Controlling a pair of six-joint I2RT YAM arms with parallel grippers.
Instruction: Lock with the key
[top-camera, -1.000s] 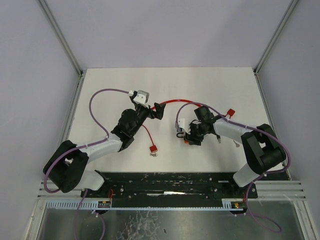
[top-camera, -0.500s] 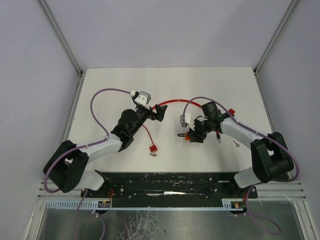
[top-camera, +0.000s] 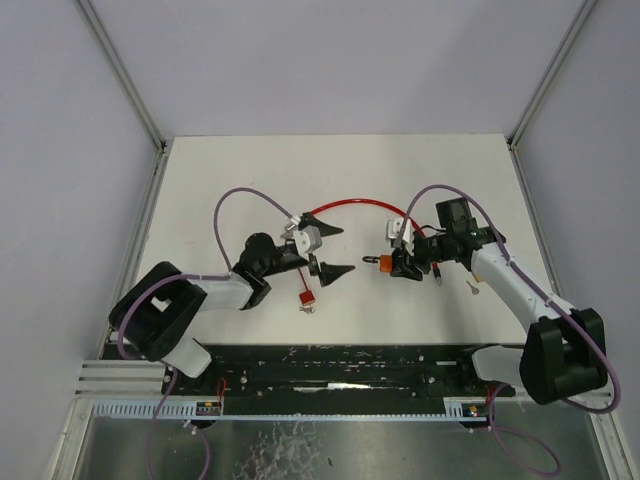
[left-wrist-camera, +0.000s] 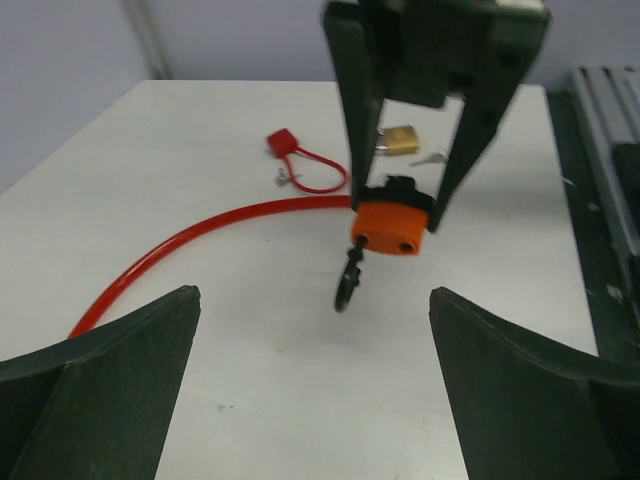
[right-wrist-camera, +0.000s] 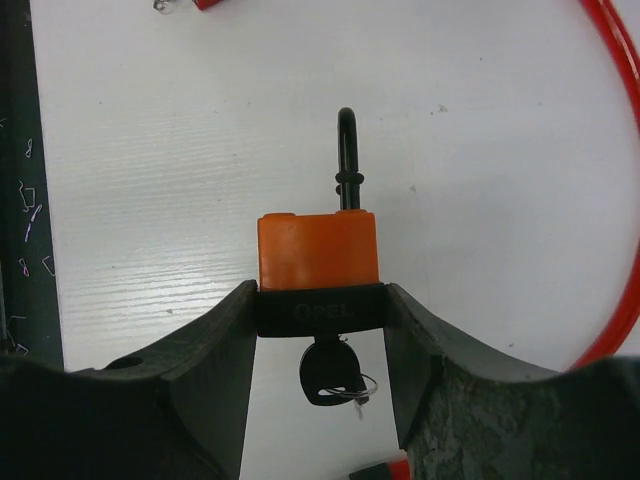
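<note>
My right gripper (right-wrist-camera: 320, 310) is shut on the black base of an orange padlock (right-wrist-camera: 318, 250) and holds it above the table; it also shows in the top view (top-camera: 402, 262). A black key (right-wrist-camera: 330, 375) sits in the padlock's keyhole, pointing back toward my right wrist. The black shackle (right-wrist-camera: 346, 160) points away, toward my left gripper. My left gripper (top-camera: 330, 252) is wide open and empty, facing the padlock (left-wrist-camera: 392, 228) from a short distance. Its own view shows the gripper (left-wrist-camera: 315, 400) and the shackle (left-wrist-camera: 347, 285) ahead of it.
A red cable (top-camera: 350, 203) arcs across the table behind both grippers (left-wrist-camera: 200, 235). A small red padlock with keys (top-camera: 307, 298) lies near the left arm. Another red padlock (left-wrist-camera: 281, 142) and a brass padlock (left-wrist-camera: 400, 138) lie beyond the right gripper.
My left gripper has swung nearer and right, and now stands wide open facing the padlock. My right gripper has lifted the orange padlock, its shackle still toward the left.
</note>
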